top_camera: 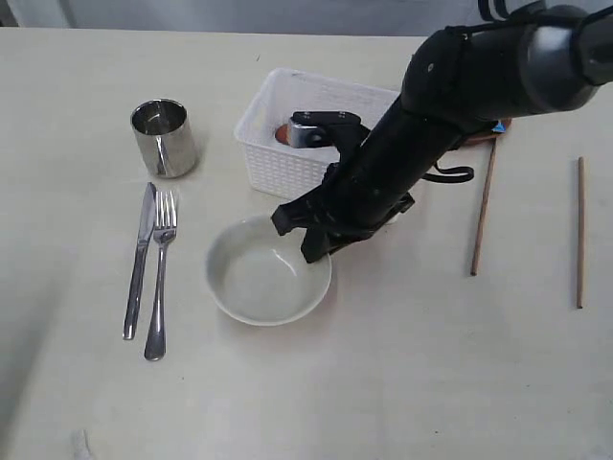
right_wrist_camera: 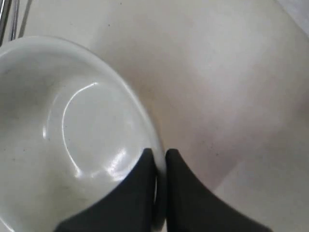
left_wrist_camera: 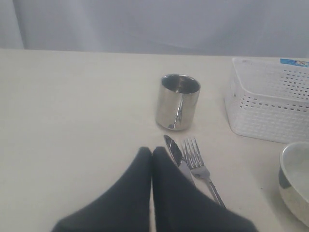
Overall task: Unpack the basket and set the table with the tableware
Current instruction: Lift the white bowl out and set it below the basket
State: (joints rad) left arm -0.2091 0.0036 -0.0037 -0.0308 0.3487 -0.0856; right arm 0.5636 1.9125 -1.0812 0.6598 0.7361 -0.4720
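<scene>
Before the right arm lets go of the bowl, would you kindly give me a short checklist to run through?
1. bowl resting level on the table: not yet, it is still held a little tilted.
2. right gripper shut on the bowl's rim: ok.
3. Bowl apart from the fork: ok.
4. left gripper shut and away from the bowl: ok.
5. basket emptied: not ok, a reddish-brown item lies inside.

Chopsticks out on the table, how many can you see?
2. The inner chopstick lies just right of the right arm; the outer chopstick lies apart, farther right. The arm may hide others.
</scene>
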